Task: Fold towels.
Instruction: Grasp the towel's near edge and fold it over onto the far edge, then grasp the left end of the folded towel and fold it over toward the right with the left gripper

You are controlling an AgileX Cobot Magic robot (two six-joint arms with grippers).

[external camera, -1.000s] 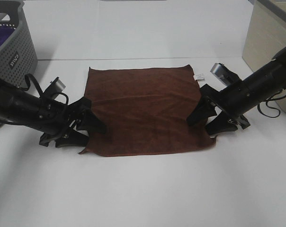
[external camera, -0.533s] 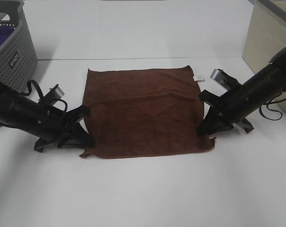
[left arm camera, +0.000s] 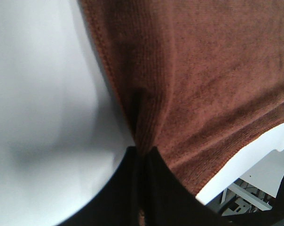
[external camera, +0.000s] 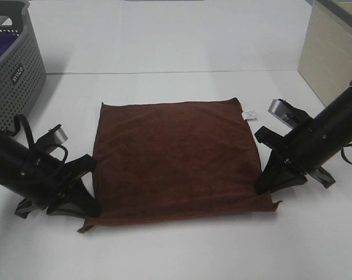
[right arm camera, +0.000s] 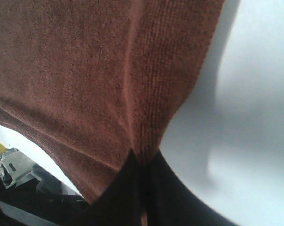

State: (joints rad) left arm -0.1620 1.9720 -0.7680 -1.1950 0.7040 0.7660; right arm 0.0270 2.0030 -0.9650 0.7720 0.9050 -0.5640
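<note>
Exterior high view: both grippers clamp the side edges of the brown towel, which lies spread flat on the white table.
The left gripper pinches the towel's left edge near its front corner, and the right gripper does the same on the right edge. The wrist views show each pair of jaws closed on only a thin ridge of cloth. If the arms lift unevenly or pull apart, one edge could probably slip free, leaving the fold skewed or bunched.

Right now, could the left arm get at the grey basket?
Probably not yet: the left gripper is shut on the towel corner, though nothing stands between it and the basket.
</note>
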